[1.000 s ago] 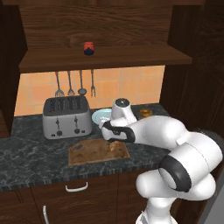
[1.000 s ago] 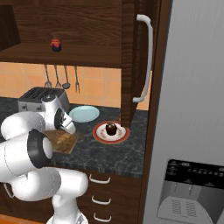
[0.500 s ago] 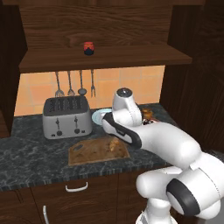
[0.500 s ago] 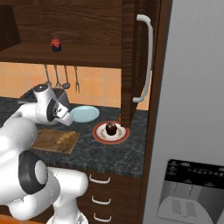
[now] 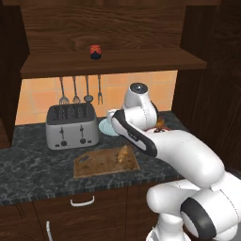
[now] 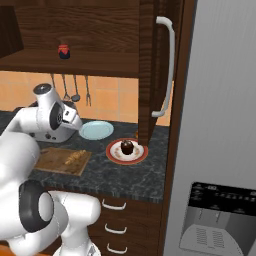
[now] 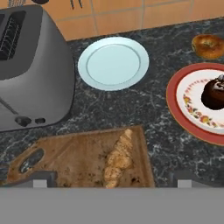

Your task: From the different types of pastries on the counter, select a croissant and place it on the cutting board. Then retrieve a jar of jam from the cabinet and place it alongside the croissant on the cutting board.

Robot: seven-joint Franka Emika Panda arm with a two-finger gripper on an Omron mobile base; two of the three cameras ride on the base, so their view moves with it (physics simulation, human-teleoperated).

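Note:
The golden croissant (image 7: 118, 159) (image 5: 123, 154) lies on the right part of the wooden cutting board (image 7: 74, 157) (image 5: 101, 164), which sits on the dark counter (image 5: 33, 174) in front of the toaster. My gripper (image 7: 110, 180) hangs well above the board, open, with nothing between its fingertips. The red jar of jam (image 5: 95, 52) (image 6: 63, 51) stands on the shelf of the open cabinet (image 5: 108, 28). A dark chocolate pastry (image 7: 215, 92) (image 6: 128, 146) rests on a red-rimmed plate (image 7: 175, 100). A round golden pastry (image 7: 208, 46) lies on the counter behind that plate.
A silver toaster (image 5: 72, 124) (image 7: 30, 65) stands left of an empty pale blue plate (image 7: 113, 63) (image 6: 96, 130). Utensils (image 5: 80, 89) hang on the tiled wall. The open cabinet door (image 6: 152, 65) juts out beside a grey fridge (image 6: 220, 125) at the right.
The arm has lifted and swung up away from the cutting board, leaving the croissant lying on it. The gripper stays open.

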